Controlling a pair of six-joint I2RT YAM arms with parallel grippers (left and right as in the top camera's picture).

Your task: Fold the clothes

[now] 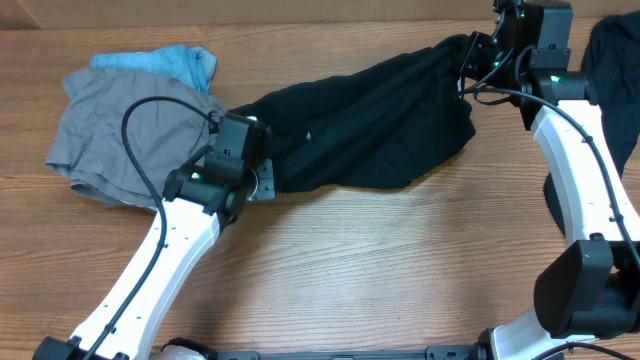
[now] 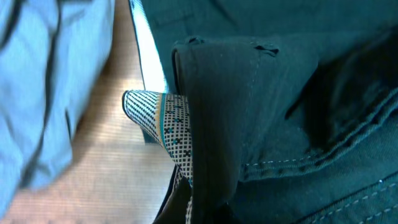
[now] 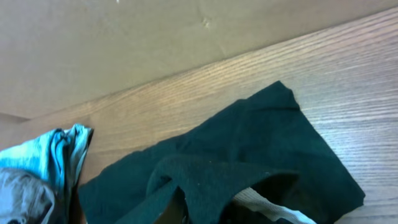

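A black shorts-like garment [image 1: 370,125] is stretched across the table between both arms. My left gripper [image 1: 262,160] is shut on its left end; the left wrist view shows the black cloth [image 2: 280,106] with a pale checked lining [image 2: 171,127] pinched at my fingers [image 2: 199,205]. My right gripper [image 1: 468,62] is shut on the right end, with black cloth [image 3: 249,155] and a pale lining strip [image 3: 261,202] draped over my fingers [image 3: 199,208]. A grey garment [image 1: 125,125] and a light-blue one [image 1: 165,62] lie at the far left.
Another black garment [image 1: 615,70] lies at the right edge behind the right arm. The grey garment [image 2: 43,81] sits close beside my left gripper. Bare wood table [image 1: 400,260] runs along the front. A tan wall [image 3: 124,43] backs the table.
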